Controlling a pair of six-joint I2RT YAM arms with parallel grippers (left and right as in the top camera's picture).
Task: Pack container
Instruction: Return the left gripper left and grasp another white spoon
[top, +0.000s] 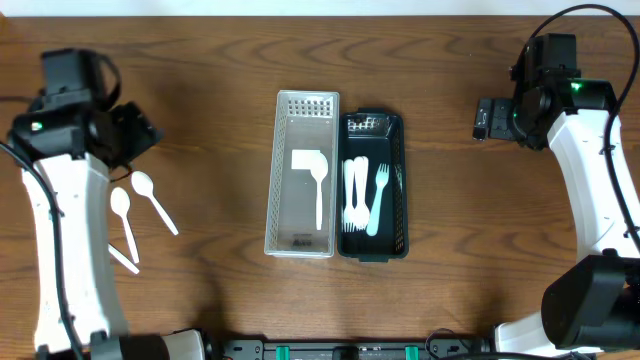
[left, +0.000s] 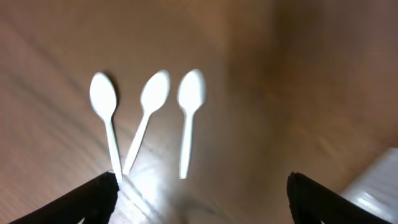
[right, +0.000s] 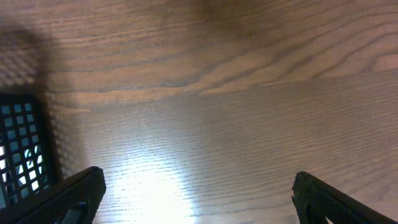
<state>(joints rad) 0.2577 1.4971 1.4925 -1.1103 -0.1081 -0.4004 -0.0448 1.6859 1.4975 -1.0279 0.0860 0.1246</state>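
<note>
Three white plastic spoons lie side by side on the wood, ahead of my left gripper. That gripper is open with only bare table between its black fingers. From overhead, the spoons rest just below the left gripper. A white slotted container at the centre holds one white spoon. Beside it, a black container holds white forks. My right gripper hovers open and empty to the right of the black container.
The left arm's white link runs down the left side beside the spoons. A pale corner of the white container shows at the lower right of the left wrist view. Under the right gripper is bare wood.
</note>
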